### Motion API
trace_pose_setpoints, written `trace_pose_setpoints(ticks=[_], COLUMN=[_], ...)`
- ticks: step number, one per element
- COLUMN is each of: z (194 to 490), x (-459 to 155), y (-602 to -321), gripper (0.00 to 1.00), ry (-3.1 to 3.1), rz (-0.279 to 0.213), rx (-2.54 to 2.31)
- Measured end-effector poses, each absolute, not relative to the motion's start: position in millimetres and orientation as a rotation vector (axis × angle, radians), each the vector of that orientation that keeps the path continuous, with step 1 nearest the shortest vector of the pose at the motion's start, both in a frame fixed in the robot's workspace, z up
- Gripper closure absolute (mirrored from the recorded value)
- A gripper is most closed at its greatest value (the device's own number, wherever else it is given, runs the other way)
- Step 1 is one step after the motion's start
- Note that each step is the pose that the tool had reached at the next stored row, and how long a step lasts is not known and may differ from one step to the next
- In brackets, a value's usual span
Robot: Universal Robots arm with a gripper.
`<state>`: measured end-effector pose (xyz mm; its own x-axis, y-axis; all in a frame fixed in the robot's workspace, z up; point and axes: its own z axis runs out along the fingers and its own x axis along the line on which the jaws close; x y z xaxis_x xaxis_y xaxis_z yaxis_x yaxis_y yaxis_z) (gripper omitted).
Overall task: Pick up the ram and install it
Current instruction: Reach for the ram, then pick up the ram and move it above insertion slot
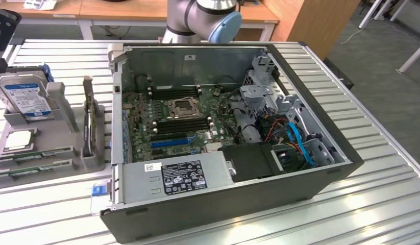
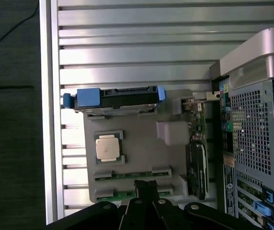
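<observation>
Hung the hand point(image 2: 147, 184), pressed together and pinching nothing, over the grey holder point(image 2: 142, 148) on the table point(image 2: 127, 57). Found the ram point(image 2: 115, 195) standing on edge in the holder's closest slot, partly hidden beneath the hand's tip, with its long axis pointing toward the computer case point(image 2: 256, 120). Noted just beyond it a second ram point(image 2: 132, 174), parallel; then the processor point(image 2: 108, 147); farthest, the hard drive point(image 2: 120, 98). Judged the first stick nearest the hand, almost straight below.

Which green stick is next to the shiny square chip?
The long green circuit-board ram stick directly beside the square silver processor chip; the other stick lies one slot farther out.
</observation>
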<state>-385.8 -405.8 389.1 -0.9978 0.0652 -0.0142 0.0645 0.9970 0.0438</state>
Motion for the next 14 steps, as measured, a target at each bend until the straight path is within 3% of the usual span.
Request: trace_pose_setpoints(ticks=[14], z=[389], x=[-386], y=[-419], gripper=[0.90], ry=[3.124], rz=[0.068], rx=[0.101])
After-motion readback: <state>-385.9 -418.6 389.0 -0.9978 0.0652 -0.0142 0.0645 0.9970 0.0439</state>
